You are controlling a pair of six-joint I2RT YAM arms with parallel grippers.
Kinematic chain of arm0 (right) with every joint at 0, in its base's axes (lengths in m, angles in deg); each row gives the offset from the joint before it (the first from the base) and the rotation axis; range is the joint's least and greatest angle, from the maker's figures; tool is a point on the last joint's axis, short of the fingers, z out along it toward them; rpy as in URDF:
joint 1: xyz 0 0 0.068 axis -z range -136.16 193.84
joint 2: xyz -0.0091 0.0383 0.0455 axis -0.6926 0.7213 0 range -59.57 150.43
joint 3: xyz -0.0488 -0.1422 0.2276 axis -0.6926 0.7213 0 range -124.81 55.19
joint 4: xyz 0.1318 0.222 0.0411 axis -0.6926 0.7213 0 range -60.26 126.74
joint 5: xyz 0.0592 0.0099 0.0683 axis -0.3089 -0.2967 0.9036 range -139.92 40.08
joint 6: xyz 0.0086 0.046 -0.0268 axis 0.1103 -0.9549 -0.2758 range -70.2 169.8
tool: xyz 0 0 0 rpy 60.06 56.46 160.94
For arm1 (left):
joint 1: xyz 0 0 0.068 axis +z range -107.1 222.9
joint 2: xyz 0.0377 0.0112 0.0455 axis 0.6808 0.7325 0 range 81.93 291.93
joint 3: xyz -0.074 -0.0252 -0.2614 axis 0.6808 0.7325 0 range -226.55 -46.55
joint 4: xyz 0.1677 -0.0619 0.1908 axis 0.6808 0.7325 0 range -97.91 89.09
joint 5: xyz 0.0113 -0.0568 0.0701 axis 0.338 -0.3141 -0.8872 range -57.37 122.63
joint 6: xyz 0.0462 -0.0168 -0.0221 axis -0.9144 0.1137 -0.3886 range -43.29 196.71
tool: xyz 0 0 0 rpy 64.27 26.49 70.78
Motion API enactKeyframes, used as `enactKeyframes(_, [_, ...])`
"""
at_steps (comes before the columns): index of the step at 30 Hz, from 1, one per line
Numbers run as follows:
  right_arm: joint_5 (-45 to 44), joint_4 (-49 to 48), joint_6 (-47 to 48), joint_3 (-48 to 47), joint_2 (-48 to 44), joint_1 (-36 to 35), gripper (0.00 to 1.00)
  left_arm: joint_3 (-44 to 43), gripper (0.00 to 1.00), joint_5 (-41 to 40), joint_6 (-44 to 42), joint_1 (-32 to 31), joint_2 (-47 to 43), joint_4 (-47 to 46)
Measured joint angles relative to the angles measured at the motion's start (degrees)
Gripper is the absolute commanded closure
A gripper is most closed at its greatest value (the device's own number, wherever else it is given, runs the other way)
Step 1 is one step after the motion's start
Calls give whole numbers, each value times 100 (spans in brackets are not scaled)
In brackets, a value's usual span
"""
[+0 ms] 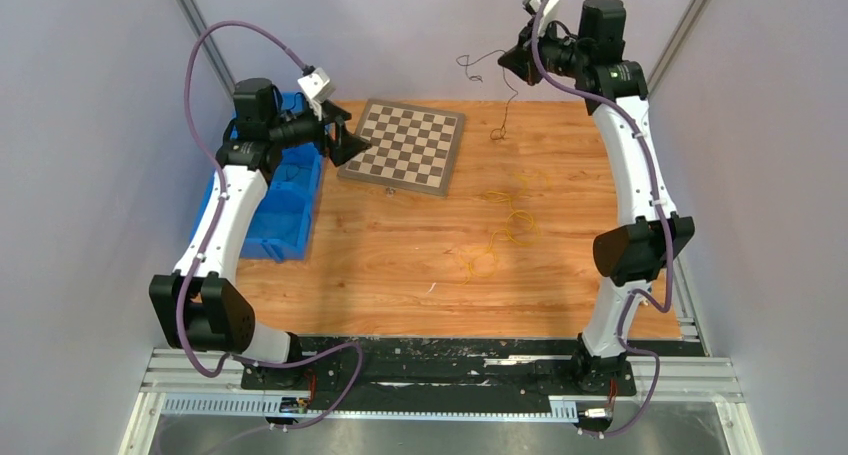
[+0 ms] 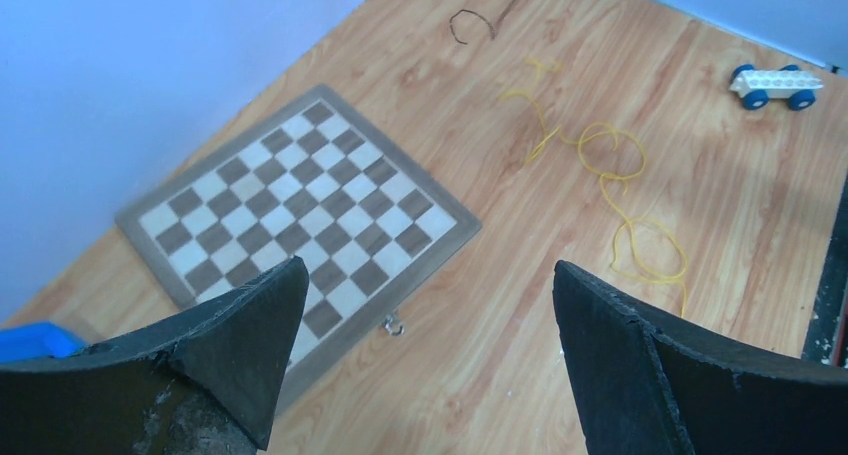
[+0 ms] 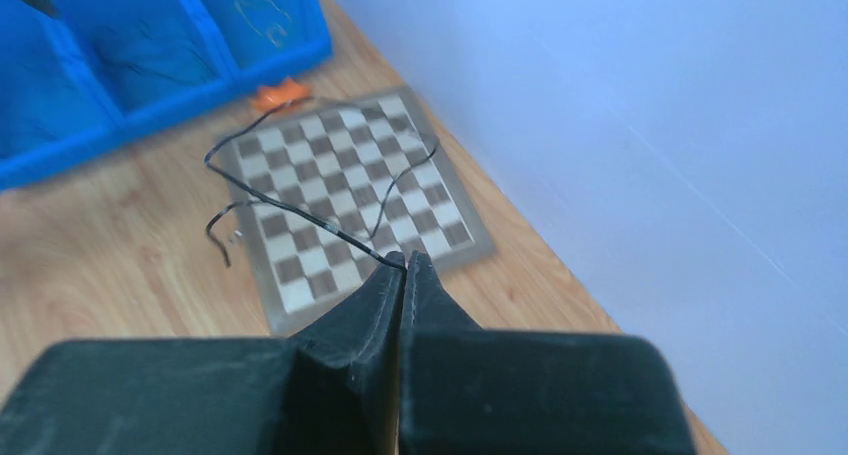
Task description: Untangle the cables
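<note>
between the pressed-together fingertips of the right gripper (image 3: 404,262), a thin black flexible wire (image 3: 300,215) is pinched, trailing ahead; thin yellow wires (image 2: 610,175) lie loose beyond the wide-spread fingers of the left gripper (image 2: 428,273). step: separating strands; next, likely, placing the black wire well apart.

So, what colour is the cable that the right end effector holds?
Black cable; right wrist view shows it best.

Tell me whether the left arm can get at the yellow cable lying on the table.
Probably yes. The left gripper hangs open over the chessboard's edge, and the yellow cable lies loose on the bare table to its right, with nothing standing between them.
</note>
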Motion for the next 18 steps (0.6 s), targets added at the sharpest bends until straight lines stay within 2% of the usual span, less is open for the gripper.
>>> enactKeyframes(5, [608,-229,-448,-133,-24,-219,100,-354,1,201,199,-378,33,-378])
enactKeyframes(11, [852,-293,-210,376,-195,-990,100,-1709,18,417,262,-1045,238,-321])
enactKeyframes(13, [881,-284,-72,592,-251,-1255,100,-2035,26,463,297,-1209,293,-223])
enactKeyframes(15, [922,-269,-7,667,-254,-1482,100,-2116,40,498,378,-1329,308,-175])
enactKeyframes(16, [946,-262,7,673,-254,-1600,100,-2100,52,535,415,-1381,319,-144])
enactKeyframes(17, [973,-262,7,673,-254,-1661,100,-2059,57,560,481,-1410,337,-138])
enactKeyframes(18, [1008,-269,-2,671,-258,-1707,100,-1978,70,588,501,-1432,341,-138])
